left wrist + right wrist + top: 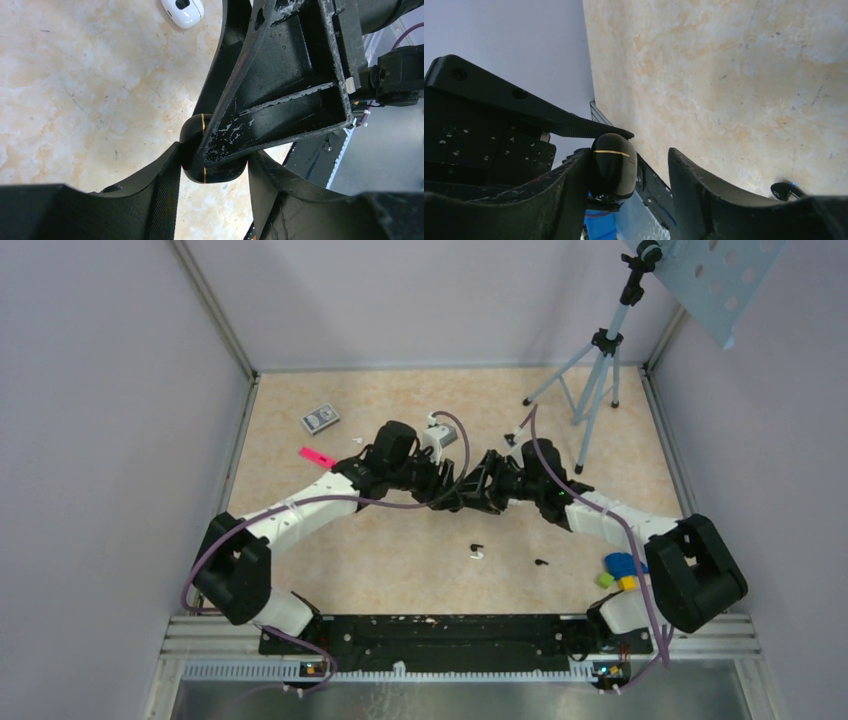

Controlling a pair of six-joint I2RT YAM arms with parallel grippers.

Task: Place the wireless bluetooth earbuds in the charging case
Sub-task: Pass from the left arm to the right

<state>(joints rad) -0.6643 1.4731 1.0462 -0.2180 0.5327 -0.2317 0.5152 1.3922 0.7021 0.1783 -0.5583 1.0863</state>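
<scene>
Both arms meet over the middle of the table. My left gripper (452,496) (215,155) is shut on the black charging case (210,167), a rounded shell with a thin gold seam, held above the table. My right gripper (472,490) (628,152) stands open around the same case (613,165). The case rests against one of its fingers (569,190), with a gap to the other. One right finger (280,100) covers the case's top in the left wrist view. Earbuds lie loose on the table: a black and white pair (476,551), a black one (541,562) (785,190), and a white one (183,11).
A small patterned box (320,418) and a pink strip (318,456) lie at the back left. A tripod (598,370) stands at the back right. Coloured toy blocks (620,570) sit by the right arm's base. Walls enclose three sides of the table.
</scene>
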